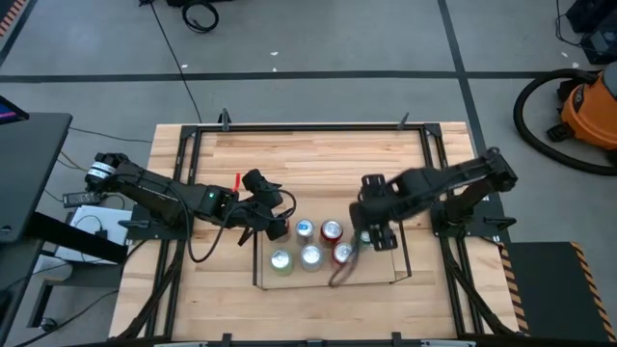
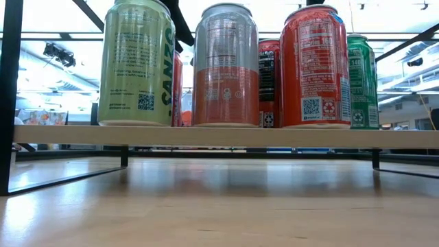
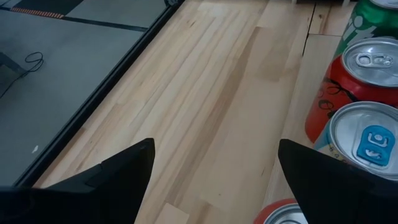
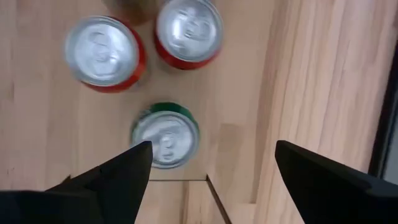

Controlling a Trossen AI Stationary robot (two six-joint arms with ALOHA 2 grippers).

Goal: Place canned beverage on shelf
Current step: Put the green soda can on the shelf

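The shelf (image 1: 401, 262), thin black rods with a pale wood floor (image 2: 219, 136), stands on the table's near middle. Several cans stand upright on it: a yellow-green one (image 2: 137, 62), a silver-orange one (image 2: 226, 65), a red one (image 2: 315, 65) and a green one (image 2: 361, 75). My right gripper (image 1: 374, 234) is open above the shelf's right part, looking down on the green can (image 4: 165, 138), clear of it. My left gripper (image 1: 273, 229) is open and empty at the shelf's left end, beside a blue-tabbed can (image 3: 370, 140) and a red can (image 3: 364, 81).
A larger black frame (image 1: 193, 145) borders the tabletop. Bare wood lies on the table's far half (image 1: 318, 159). A dark cable (image 1: 339, 275) loops over the shelf's near edge. An orange vacuum cleaner (image 1: 583, 106) stands on the floor beyond the right side.
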